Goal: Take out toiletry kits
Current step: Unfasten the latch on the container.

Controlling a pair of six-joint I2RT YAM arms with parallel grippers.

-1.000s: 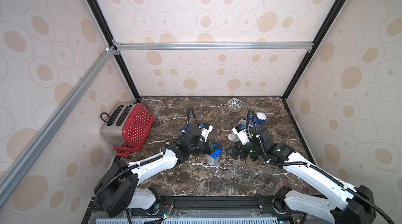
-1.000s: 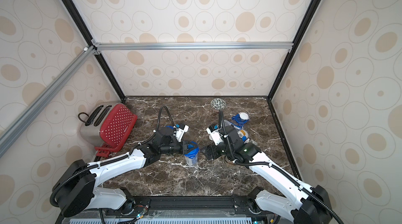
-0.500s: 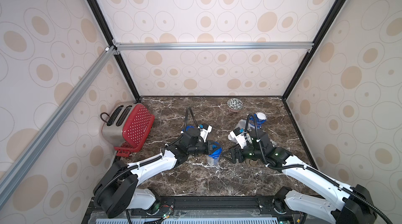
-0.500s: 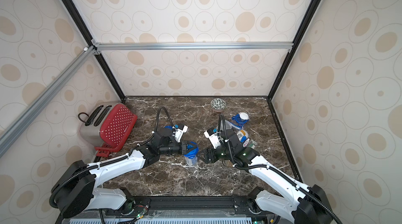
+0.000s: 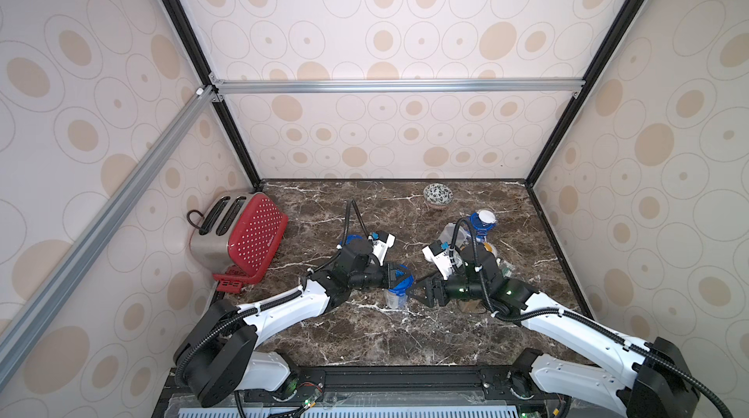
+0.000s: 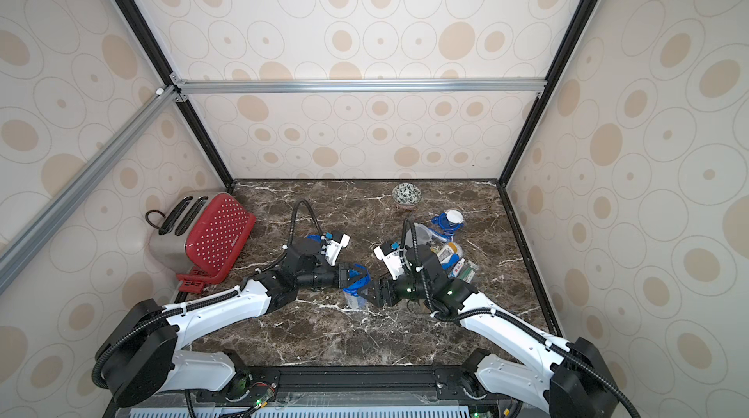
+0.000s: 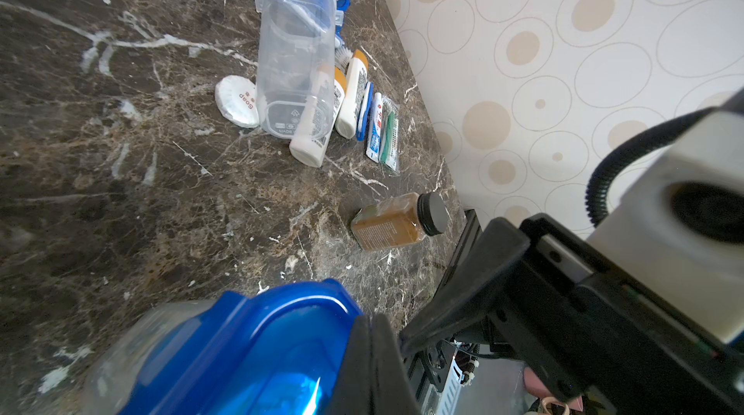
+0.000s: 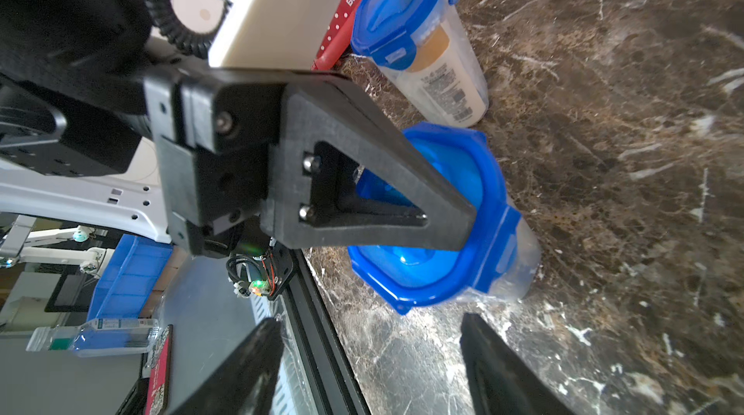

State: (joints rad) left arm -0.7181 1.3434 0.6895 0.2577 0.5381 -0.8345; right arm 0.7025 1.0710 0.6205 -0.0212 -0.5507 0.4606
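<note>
A clear jar with a blue clip lid (image 5: 399,279) (image 6: 356,277) (image 8: 426,232) stands upright mid-table; its contents are unclear. My left gripper (image 5: 401,274) (image 8: 463,223) is shut, its fingertips lying on that lid (image 7: 241,344). My right gripper (image 5: 417,292) (image 6: 371,292) (image 8: 368,324) is open just right of the jar, with only marble between its fingers. Toiletry kits lie loose at the right: white bottles with gold caps (image 7: 350,99) (image 6: 448,253), a toothpaste tube (image 7: 374,127), a wrapped green toothbrush (image 7: 390,131) and a round soap packet (image 7: 237,101).
An empty clear jar (image 7: 296,58) lies among the kit items, its loose lid (image 5: 482,219) behind. Another lidded jar (image 8: 430,54) holding a white bottle stands behind my left wrist. A small brown jar (image 7: 394,221) lies under my right arm. Patterned bowl (image 5: 437,195) at the back, red toaster (image 5: 239,233) far left.
My right gripper has moved left toward the upright jar and its jaws have narrowed. The left gripper has stayed shut on the lid's top.
</note>
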